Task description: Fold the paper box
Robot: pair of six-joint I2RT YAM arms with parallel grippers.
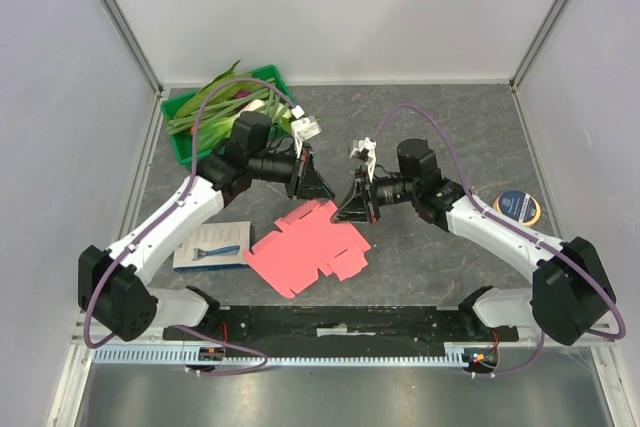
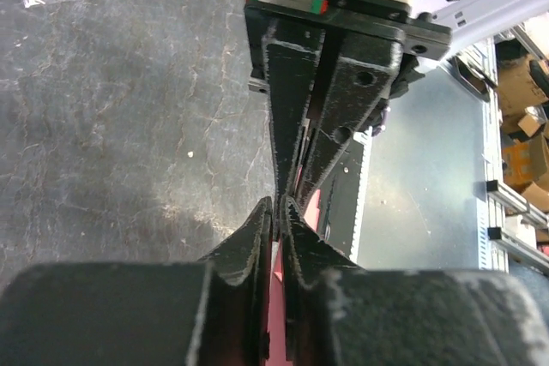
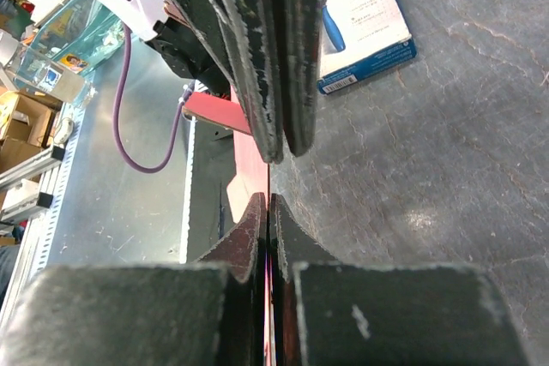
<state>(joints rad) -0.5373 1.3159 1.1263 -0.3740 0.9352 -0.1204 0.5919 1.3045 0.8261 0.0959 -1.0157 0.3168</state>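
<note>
Pink-red paper box (image 1: 300, 259), green tray (image 1: 268, 74)

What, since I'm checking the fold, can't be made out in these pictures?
- Top view: the paper box edge being pinched, hidden under left fingers and right fingers.
- Left wrist view: most of the box, behind the fingers; only pink slivers show.
- Right wrist view: booklet, partly covered by the left fingers.

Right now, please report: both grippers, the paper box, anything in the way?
Left gripper shut on paper box, far edge. Right gripper shut on it too, tips facing. Booklet close at box's left, outside the grip.
</note>
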